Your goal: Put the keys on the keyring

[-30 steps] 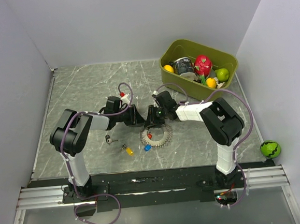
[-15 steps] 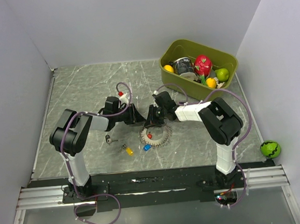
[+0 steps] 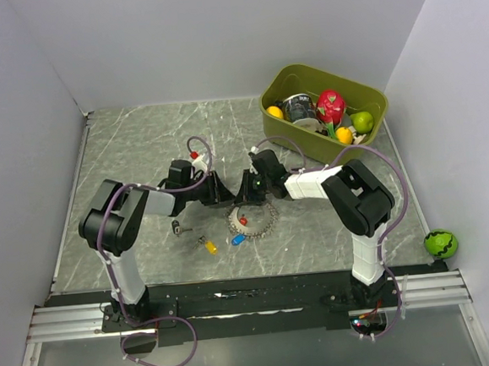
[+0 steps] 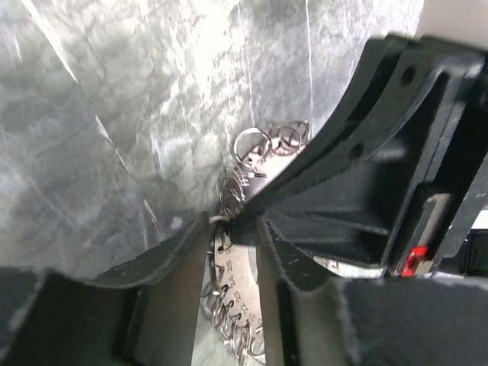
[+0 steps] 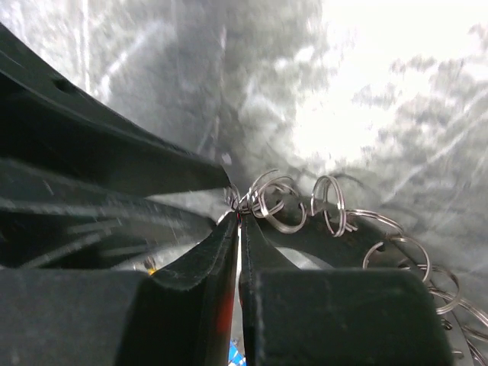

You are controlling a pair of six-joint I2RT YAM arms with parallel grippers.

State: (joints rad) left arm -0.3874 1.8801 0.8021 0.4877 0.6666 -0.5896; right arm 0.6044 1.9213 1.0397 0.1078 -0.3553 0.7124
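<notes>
Both arms are stretched low over the surface and turned inward, so that the two wrists are brought nose to nose at its middle. The left arm is reached in from the left and the right arm from the right, each forearm sloped down towards the far edge of the keyring, which is laid flat just in front of them. The left fingers are held partly apart, with the ring's wire seen in the gap; no grip can be made out. The right fingers are closed to a thin slit on the ring's wire. The black-capped key and the yellow-capped key are left loose on the surface, to the left of the ring.
</notes>
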